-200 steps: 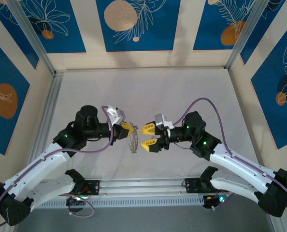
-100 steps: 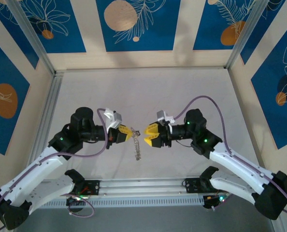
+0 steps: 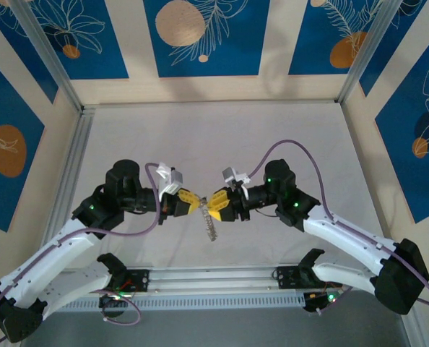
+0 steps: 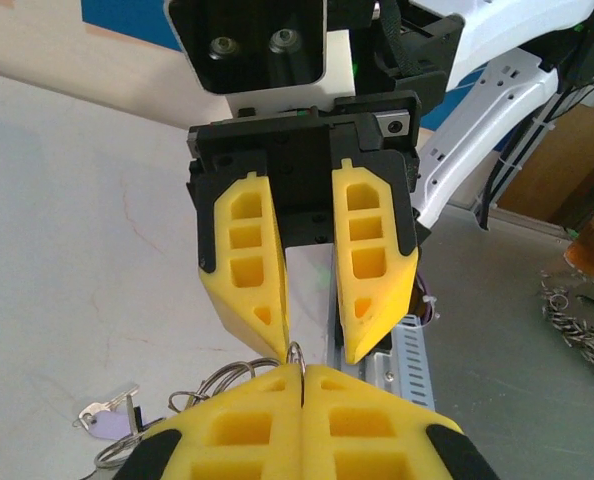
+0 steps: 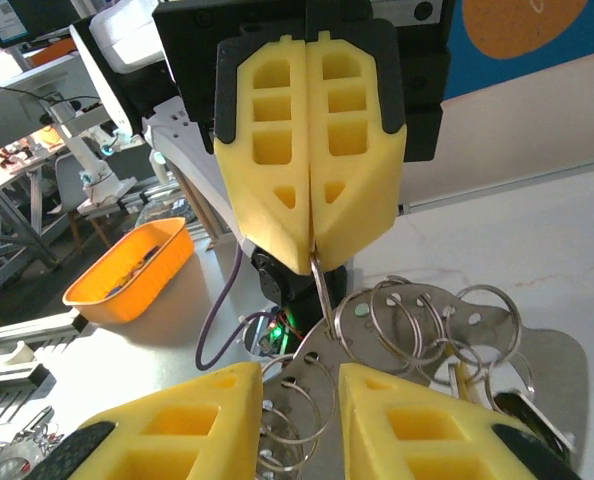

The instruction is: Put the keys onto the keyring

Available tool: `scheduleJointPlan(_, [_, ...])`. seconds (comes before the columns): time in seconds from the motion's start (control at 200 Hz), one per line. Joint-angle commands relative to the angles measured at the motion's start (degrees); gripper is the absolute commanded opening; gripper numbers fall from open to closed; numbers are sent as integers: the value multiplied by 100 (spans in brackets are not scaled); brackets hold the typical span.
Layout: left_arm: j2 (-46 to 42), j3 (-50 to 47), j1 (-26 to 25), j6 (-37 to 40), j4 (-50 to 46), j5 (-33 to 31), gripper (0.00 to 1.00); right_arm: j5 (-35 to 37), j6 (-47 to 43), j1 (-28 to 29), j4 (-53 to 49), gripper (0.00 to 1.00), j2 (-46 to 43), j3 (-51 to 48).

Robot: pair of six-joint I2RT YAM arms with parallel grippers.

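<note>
From my seat, the left arm [image 3: 63, 249] angles in from the near-left corner toward the middle of the table [image 3: 272, 137]. The left gripper [image 3: 197, 200] points right with its yellow fingers pressed fully together. In the right wrist view I see those closed tips [image 5: 312, 262] pinching a thin wire loop of the keyring [image 5: 407, 320]. From the left wrist camera, the same loop pokes up out of the seam between my own clamped fingers [image 4: 302, 372].

The keyring [image 3: 209, 220] is in the middle of the table, between the two grippers. It trails from the left gripper's tips down toward the near edge as a thin, silvery strand. I cannot tell whether its lower end rests on the surface. In the right wrist view it shows as a bunch of overlapping wire rings. In the left wrist view the keys [image 4: 105, 415] sit at the lower left of the bunch, one pale lilac with a small silvery one just above it, both joined to the rings.

The right gripper [image 3: 210, 206] faces the left one almost tip to tip. Its jaws stand narrowly apart with the pinched loop in the gap between the tips [image 4: 315, 352]. I cannot tell whether either pad touches the wire. Behind it the right arm [image 3: 344, 235] runs back to the near-right corner, with a purple cable [image 3: 294, 148] arching over it.
</note>
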Motion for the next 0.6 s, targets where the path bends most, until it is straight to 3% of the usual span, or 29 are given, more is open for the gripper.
scheduleJointPlan(0.0, [-15, 205, -82, 16, 405, 233, 0, -210, 114, 54, 295, 26, 84, 187])
scheduleJointPlan(0.495, [218, 247, -196, 77, 427, 322, 0, -185, 81, 93, 474, 19, 152, 272])
scheduleJointPlan(0.595, [269, 283, -214, 98, 386, 322, 0, -172, 54, 105, 478, 9, 160, 272])
